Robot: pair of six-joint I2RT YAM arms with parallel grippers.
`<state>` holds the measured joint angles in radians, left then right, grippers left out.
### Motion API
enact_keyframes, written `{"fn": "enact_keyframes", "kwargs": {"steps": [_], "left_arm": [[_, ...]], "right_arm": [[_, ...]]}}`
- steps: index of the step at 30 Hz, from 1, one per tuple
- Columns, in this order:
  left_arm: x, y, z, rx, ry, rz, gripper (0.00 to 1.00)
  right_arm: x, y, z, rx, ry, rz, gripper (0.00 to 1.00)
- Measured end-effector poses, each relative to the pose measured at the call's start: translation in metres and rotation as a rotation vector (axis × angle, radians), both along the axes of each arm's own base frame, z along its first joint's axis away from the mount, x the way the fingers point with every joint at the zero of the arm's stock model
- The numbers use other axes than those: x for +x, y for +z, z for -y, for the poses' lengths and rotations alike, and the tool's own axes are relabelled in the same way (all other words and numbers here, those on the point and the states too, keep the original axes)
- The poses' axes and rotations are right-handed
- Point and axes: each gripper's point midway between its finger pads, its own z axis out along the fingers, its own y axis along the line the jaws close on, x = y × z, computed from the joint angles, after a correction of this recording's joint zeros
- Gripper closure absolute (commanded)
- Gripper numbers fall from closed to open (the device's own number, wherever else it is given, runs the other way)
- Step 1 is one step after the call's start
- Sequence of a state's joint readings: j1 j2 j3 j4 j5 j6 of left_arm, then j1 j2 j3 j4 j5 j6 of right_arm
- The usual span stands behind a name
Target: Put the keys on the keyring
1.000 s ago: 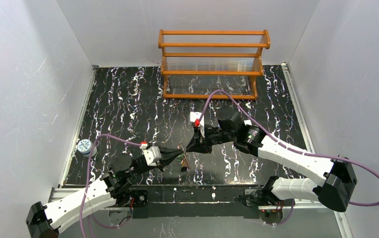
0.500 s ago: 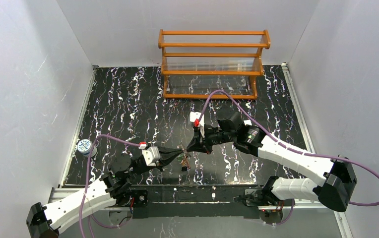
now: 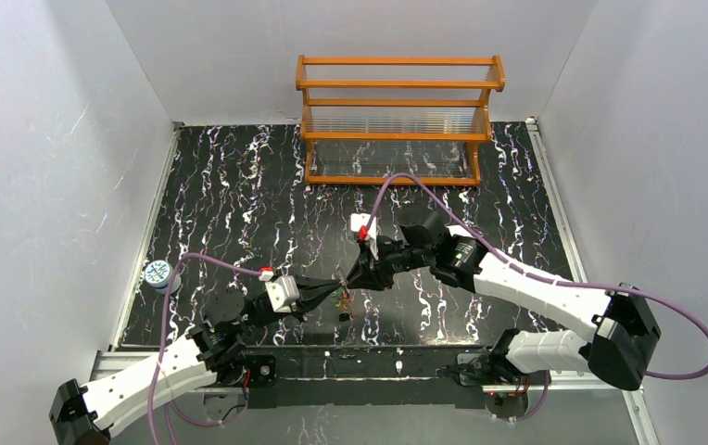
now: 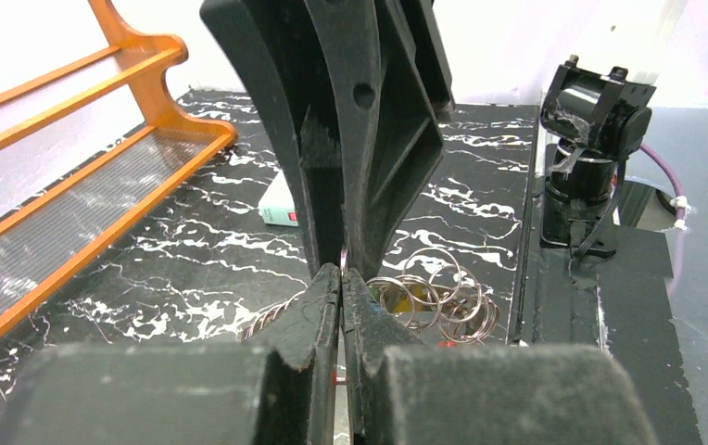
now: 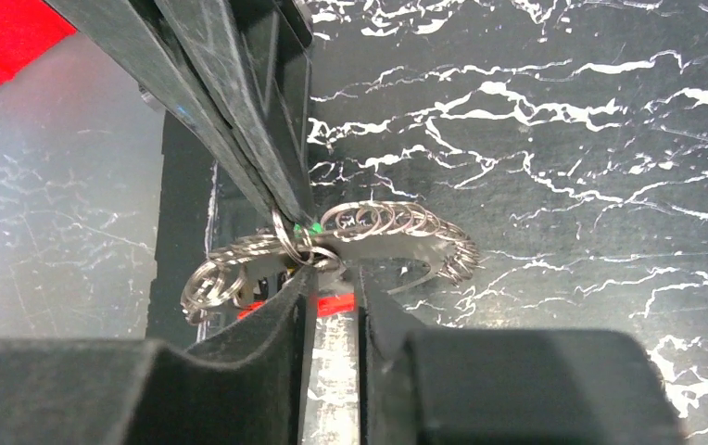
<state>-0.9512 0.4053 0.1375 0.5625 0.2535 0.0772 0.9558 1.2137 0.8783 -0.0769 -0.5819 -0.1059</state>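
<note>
My left gripper (image 4: pixel 342 276) is shut on a thin metal ring of the keyring, whose short chain (image 5: pixel 397 222) arcs to the right above the table. A bunch of metal rings (image 4: pixel 438 298) hangs beside it, with bits of a yellow key head (image 4: pixel 404 303) and a green one (image 5: pixel 314 225) showing. Red band (image 5: pixel 335 303) of the keyring lies under the fingers. My right gripper (image 5: pixel 330 276) faces the left one tip to tip, its jaws a narrow gap apart just below the pinched ring. In the top view both grippers (image 3: pixel 336 289) (image 3: pixel 355 280) meet near the table's front middle.
A wooden rack (image 3: pixel 397 120) stands at the back. A small round blue-and-white item (image 3: pixel 157 273) sits at the left edge. A small white box (image 4: pixel 279 206) lies beyond the grippers. The right arm's base (image 4: pixel 596 139) stands on the front rail.
The right arm has shifted slightly down, opening its fingertips a little. The left gripper has kept its hold and place.
</note>
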Motion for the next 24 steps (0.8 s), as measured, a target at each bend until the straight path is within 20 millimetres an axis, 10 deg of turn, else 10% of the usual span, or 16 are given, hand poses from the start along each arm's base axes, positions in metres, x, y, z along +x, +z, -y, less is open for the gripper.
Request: {"fn": "enact_keyframes", "kwargs": {"steps": [9,24], "left_arm": [[-0.003,0.008,0.0,-0.024,-0.014,0.02,1.0],[-0.004,0.008,0.0,-0.029,-0.019,0.015,1.0]], "right_arm": [[0.002,-0.005,0.01,0.011,-0.037,0.042,0.36],[-0.006,0.047,0.01,0.214,0.006,0.176,0.57]]}}
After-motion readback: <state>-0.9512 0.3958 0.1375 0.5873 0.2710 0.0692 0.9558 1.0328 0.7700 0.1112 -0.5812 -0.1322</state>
